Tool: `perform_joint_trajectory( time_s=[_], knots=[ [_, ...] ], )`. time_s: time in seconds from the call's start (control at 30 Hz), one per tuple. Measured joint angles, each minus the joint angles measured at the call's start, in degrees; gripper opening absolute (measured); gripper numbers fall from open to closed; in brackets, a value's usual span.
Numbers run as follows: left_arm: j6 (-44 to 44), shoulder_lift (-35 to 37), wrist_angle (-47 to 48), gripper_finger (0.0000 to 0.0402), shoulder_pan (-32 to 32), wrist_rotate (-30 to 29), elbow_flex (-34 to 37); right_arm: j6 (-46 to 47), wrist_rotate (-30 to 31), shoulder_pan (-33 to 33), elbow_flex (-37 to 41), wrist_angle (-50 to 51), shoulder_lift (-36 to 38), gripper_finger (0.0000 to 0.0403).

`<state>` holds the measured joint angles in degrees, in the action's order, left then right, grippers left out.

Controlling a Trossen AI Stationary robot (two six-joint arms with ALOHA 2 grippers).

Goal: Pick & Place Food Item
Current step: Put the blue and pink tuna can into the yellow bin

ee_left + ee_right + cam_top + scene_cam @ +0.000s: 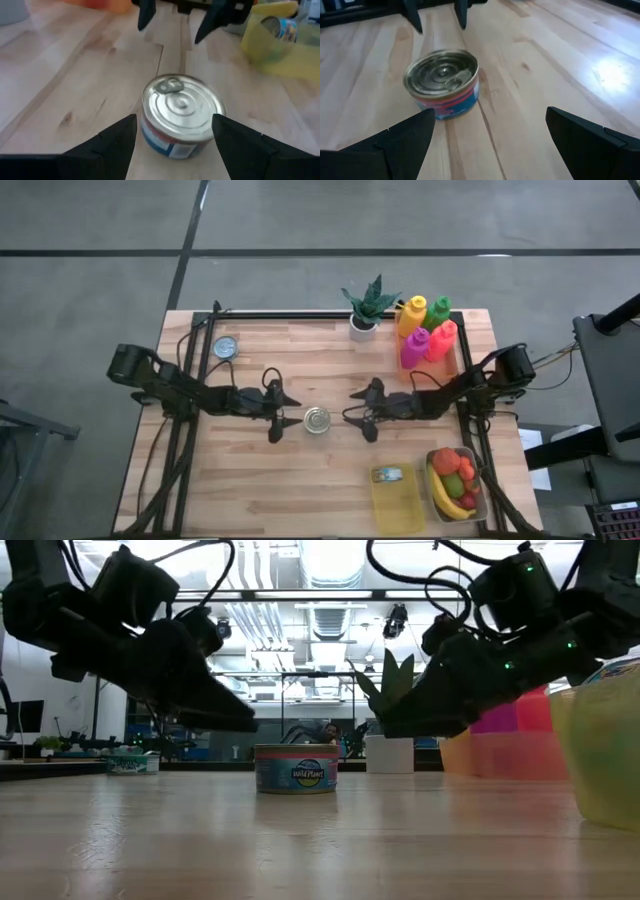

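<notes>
A small round can with a silver pull-tab lid and blue label (316, 420) stands upright on its base in the middle of the wooden table. My left gripper (286, 417) is open just left of it, low over the table. In the left wrist view the can (182, 115) sits just ahead of the left gripper (174, 122), between the lines of its fingers, untouched. My right gripper (350, 408) is open a little to the can's right, pointing at it. The right wrist view shows the can (442, 82) ahead and off to one side of the right gripper (491, 112).
A yellow container (397, 498) holding another can (388, 474) sits near the table's near right corner, with a fruit basket (455, 483) beside it. Coloured bottles (425, 330) and a potted plant (365, 310) stand at the far edge. A round tin (226, 347) lies far left.
</notes>
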<state>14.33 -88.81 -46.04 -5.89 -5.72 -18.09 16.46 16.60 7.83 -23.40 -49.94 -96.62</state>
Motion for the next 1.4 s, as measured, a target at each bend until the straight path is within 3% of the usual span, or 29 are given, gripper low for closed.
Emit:
perform_joint_trajectory(
  time_s=[0.47, 0.93, 1.4],
  knots=[
    [0.66, -0.07, -0.51, 0.0263, 0.0, -0.02, 0.0, 4.38, -1.68, 0.13, -0.72, 0.22, 1.13, 0.0378],
    [2.21, -0.07, -1.71, 0.0263, 0.0, 0.42, 0.0, -0.38, -1.63, 0.13, -2.56, 4.24, 1.06, 0.0375],
    [1.4, -0.07, -1.37, 0.0263, 0.04, 2.18, -1.43, -1.91, -1.58, 0.13, -3.61, 4.77, 0.87, 0.0258]
  ],
)
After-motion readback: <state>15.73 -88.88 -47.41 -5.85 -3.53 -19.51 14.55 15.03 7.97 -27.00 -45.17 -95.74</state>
